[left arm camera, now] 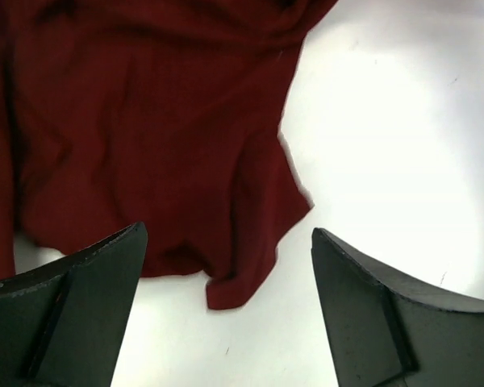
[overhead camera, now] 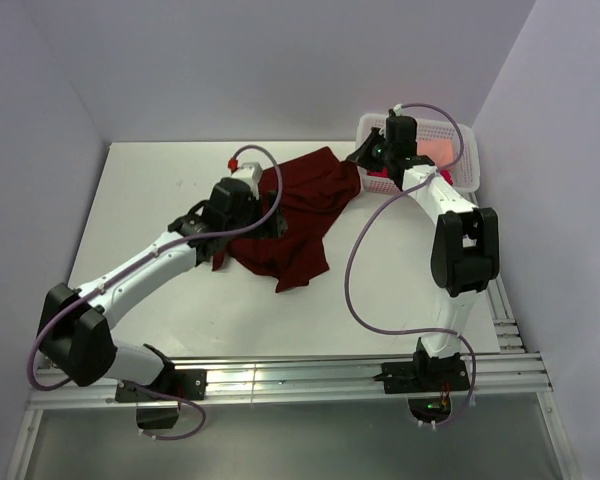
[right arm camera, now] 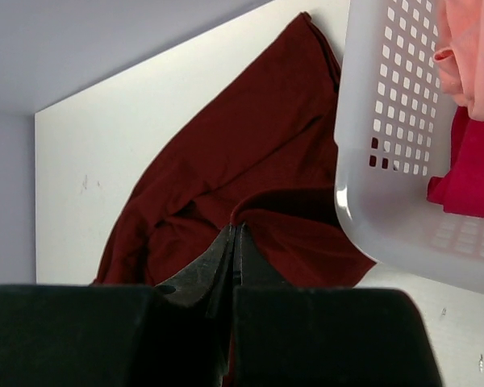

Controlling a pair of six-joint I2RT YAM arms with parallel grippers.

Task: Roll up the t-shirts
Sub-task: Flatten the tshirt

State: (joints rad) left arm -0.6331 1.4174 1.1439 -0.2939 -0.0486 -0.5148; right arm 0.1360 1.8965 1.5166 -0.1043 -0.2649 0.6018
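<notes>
- Right now I see the maroon shirt (overhead camera: 300, 215) lying crumpled and unrolled on the table (overhead camera: 160, 200), toward the back, its far corner touching the basket (overhead camera: 464, 140).
- My left gripper (left arm camera: 226, 234) is released, its fingers (left arm camera: 81, 298) spread wide with bare air between them. It hovers over the shirt's left side, where a loose flap of cloth ends on the white tabletop.
- My right gripper (right arm camera: 235, 234) is clenched, its fingers pressed flat together. It holds up the shirt's end, just beside the basket's near corner.
- Inside the basket I see a peach shirt (right arm camera: 468, 56) with a crimson-pink shirt (right arm camera: 472, 177) next to it.
</notes>
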